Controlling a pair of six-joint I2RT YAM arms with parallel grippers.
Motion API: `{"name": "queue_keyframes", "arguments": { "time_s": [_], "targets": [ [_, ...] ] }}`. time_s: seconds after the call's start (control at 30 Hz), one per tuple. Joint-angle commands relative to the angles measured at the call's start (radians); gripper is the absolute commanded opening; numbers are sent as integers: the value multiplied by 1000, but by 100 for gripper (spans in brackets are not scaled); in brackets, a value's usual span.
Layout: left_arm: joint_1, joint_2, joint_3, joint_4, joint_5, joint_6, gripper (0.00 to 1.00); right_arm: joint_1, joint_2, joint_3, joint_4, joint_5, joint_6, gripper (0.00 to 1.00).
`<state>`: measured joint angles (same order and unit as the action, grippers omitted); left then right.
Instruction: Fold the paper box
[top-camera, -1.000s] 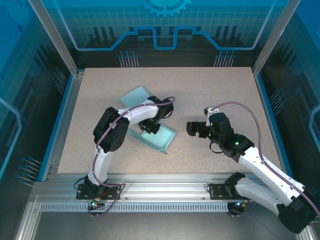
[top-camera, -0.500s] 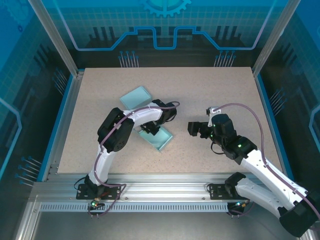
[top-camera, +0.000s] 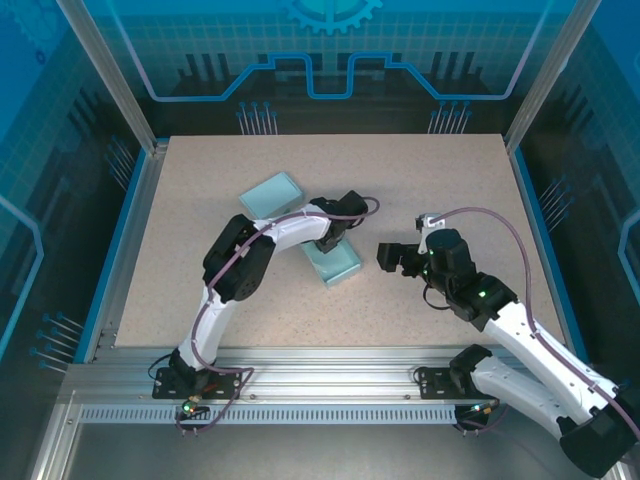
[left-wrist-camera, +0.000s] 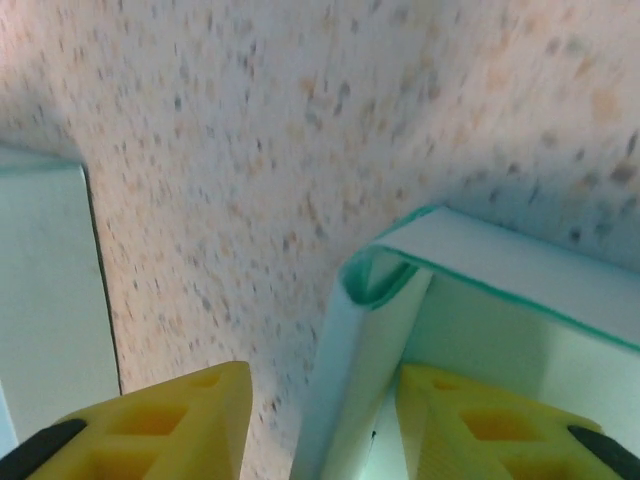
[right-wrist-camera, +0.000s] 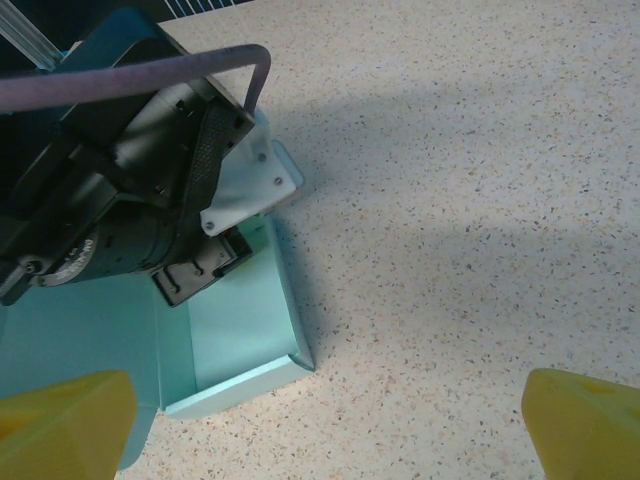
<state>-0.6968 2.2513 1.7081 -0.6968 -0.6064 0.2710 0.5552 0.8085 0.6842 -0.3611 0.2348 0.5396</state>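
The paper box is a pale teal open tray lying mid-table. My left gripper sits at its far end, open. In the left wrist view one box wall stands between the yellow fingers, close against the right one, with bare table showing beside the left one. My left gripper grips nothing. My right gripper hovers just right of the box, open wide and empty. In the right wrist view the box lies at the left under the left arm's wrist, and my right gripper is over bare table.
A second teal box piece lies flat behind and left of the left arm, and its edge is at the left of the left wrist view. Metal frame posts and blue walls ring the speckled table.
The left gripper has swung the box to the right and turned it, then its jaws have come apart off the wall. The right arm has barely moved.
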Motion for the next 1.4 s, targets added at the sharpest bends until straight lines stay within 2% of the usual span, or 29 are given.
{"name": "queue_keyframes", "arguments": {
  "time_s": [0.0, 0.23, 0.33, 0.47, 0.67, 0.8, 0.9, 1.17, 1.27, 1.37],
  "targets": [
    [-9, 19, 35, 28, 11, 44, 48, -13, -17, -12, -28, 22, 7, 100],
    [-23, -75, 119, -2, -6, 47, 62, -12, -11, -14, -28, 35, 11, 100],
    [-37, -127, 140, -19, -27, 40, 72, -12, -6, -22, -26, 42, 17, 100],
    [-47, -213, 130, -40, -58, -25, 79, -14, 18, -26, -25, 45, 25, 100],
    [-49, -435, -21, 0, -71, -211, 99, -19, 137, -8, -22, 49, 27, 100],
    [-45, -617, -189, 66, -63, -339, 99, -20, 249, 21, 1, -4, 10, 89],
    [-16, -731, -308, 96, 25, -442, 99, -22, 323, 36, 45, -50, 0, 85],
    [138, -922, -619, 261, 427, -679, 99, -23, 458, 69, 121, -117, -16, 83],
    [165, -924, -661, 323, 534, -730, 99, -20, 493, 84, 125, -131, -17, 83],
    [165, -885, -650, 317, 563, -739, 99, -16, 506, 92, 122, -128, -21, 84]
  ]
}}
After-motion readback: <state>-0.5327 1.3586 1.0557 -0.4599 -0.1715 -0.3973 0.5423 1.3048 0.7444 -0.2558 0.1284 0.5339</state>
